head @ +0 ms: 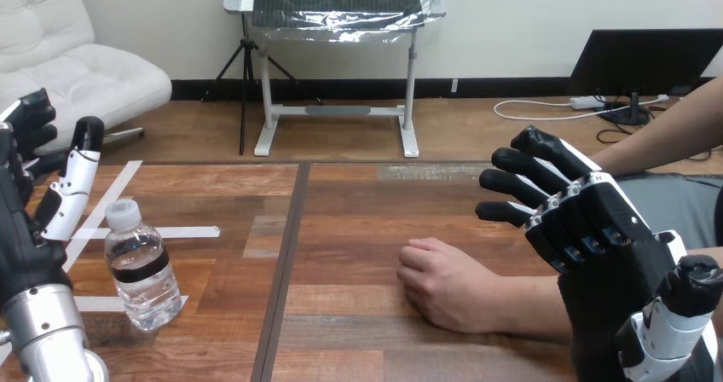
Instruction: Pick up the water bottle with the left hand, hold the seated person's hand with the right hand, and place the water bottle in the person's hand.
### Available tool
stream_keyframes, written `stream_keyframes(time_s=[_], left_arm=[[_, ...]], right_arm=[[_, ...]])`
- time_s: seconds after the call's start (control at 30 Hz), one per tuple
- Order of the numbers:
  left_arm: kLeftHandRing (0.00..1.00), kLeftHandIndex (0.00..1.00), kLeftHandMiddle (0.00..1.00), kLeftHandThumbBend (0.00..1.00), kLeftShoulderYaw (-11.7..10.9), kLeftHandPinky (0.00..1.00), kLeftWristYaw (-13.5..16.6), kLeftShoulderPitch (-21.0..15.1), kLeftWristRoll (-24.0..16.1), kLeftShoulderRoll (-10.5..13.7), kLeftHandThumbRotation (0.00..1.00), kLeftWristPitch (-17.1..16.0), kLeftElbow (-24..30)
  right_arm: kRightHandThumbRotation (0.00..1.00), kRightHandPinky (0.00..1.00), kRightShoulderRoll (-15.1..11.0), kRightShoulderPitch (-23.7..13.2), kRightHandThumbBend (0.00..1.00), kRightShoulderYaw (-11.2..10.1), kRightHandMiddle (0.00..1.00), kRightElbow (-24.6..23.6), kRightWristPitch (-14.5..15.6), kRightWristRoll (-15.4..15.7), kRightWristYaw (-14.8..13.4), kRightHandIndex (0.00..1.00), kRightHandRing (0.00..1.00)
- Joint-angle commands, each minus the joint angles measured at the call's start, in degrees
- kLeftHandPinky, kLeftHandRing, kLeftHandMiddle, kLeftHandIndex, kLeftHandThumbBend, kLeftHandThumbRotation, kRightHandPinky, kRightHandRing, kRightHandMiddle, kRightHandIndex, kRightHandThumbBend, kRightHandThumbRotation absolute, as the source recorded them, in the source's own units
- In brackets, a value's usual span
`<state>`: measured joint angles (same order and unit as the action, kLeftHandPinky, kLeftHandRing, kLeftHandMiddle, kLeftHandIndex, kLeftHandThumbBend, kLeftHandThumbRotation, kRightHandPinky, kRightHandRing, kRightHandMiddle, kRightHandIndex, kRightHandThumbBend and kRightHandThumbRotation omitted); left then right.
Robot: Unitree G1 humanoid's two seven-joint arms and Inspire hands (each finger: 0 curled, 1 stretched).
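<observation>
- The robot's left hand (19, 233) is at the far left, just beside the bottle and level with its upper half. It does not touch the bottle. Its fingers (32, 111) are released and spread upward, grasping nothing, and the edge of the view cuts off part of the hand.
- Strips of white tape (183, 232) lie flat on the brown wooden desk (358, 228). They run behind and under the bottle, which partly covers them.
- The clear plastic water bottle with a white cap and a black band (141, 269) stands on its base on the desk. Its long axis is upright and the cap points up. Nothing holds it.
- The person's hand (443, 286) rests on the desk well to the right of the bottle. It is closed in a loose fist with the knuckles turned toward the bottle. Whether anything lies inside the fist cannot be told.
- The robot's right hand (592, 224) is farthest right of the bottle, with its black palm to the camera. Its fingers (527, 165) are extended and released and point back toward the bottle's side. It hides part of the person's forearm. Whether it touches the forearm cannot be told.
</observation>
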<state>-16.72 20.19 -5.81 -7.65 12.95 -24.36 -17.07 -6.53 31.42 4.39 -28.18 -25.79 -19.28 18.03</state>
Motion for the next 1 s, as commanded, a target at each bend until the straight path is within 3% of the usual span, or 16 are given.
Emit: stream_keyframes(time_s=[0.0,0.97], left_arm=[[0.80,0.78,0.80,0.72,0.7,0.66,-0.6,-1.0,-1.3,0.9,0.63,0.6,3.3],[0.88,0.85,0.88,0.73,0.9,0.73,-2.7,-0.5,-1.3,1.0,0.70,4.4,5.8]], right_arm=[[0.99,0.69,0.6,-1.9,0.94,-0.1,0.80,-0.9,-0.4,0.3,-0.4,0.81,0.78],[0.98,0.69,0.3,-2.4,0.93,-0.2,0.80,-0.5,-0.3,-0.6,0.2,0.81,0.78]])
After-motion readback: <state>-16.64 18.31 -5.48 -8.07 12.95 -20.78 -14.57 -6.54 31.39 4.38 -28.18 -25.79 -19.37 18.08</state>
